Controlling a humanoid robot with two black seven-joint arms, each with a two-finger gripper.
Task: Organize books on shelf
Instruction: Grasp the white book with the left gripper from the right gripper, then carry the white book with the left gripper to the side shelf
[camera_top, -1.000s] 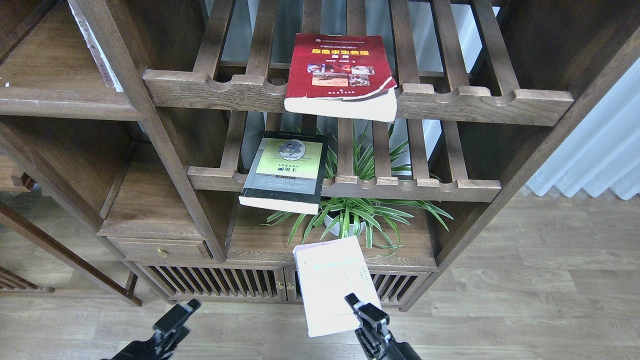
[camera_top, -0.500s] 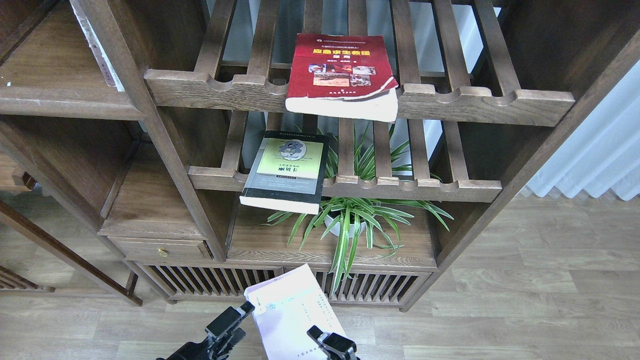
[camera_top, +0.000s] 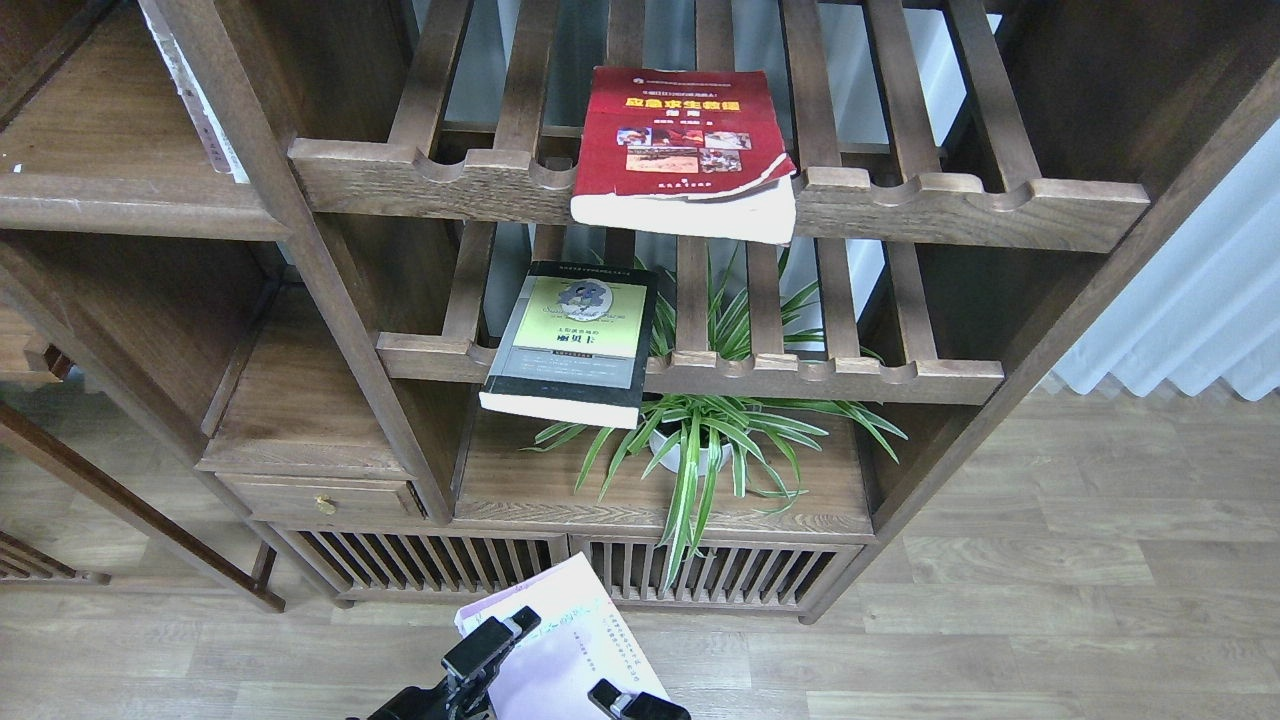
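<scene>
The thick red book (camera_top: 682, 150) lies flat on the upper slatted rack and overhangs its front rail. The black-grey book with a yellow-green panel (camera_top: 572, 340) lies on the lower slatted rack and also overhangs. The pale lavender book (camera_top: 575, 650) is held in the air at the bottom centre, tilted, in front of the cabinet base. My right gripper (camera_top: 615, 698) grips its lower edge and is mostly cut off by the frame. My left gripper (camera_top: 495, 640) lies over the book's upper left edge; its fingers cannot be told apart. A solid dark-brown shelf board (camera_top: 120, 205) sits at the upper left.
A potted spider plant (camera_top: 700, 440) stands on the solid board (camera_top: 540, 495) under the lower rack. A drawer with a brass knob (camera_top: 322, 503) is at the lower left. A thin pale book spine (camera_top: 195, 100) leans by the left post. Wooden floor lies in front, and curtains (camera_top: 1200, 300) hang at the right.
The lavender book has moved down and to the left, away from the plant board, with my right gripper. My left gripper has moved right until it reaches the book's left edge.
</scene>
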